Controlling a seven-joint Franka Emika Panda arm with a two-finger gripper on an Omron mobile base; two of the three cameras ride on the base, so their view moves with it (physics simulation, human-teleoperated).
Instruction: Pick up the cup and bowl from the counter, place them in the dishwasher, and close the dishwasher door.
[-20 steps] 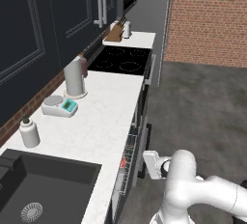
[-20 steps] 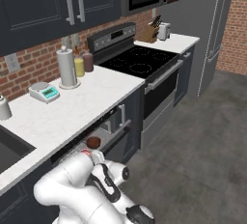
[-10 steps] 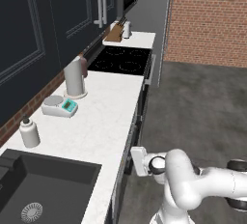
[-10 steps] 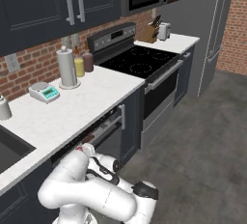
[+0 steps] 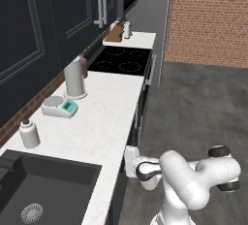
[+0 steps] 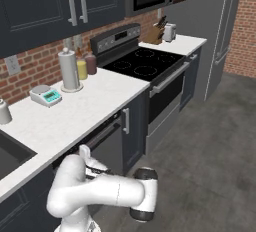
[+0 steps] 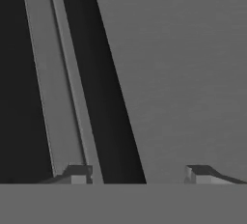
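My gripper is spread, tips wide apart with nothing between them, hard up against a dark grey panel. The left base view shows my hand low beside the worktop's front edge, next to the sink. The right base view shows the dishwasher door below that edge, upright, its long bar handle running along the edge. Farther back: scale, canister, cooktop.
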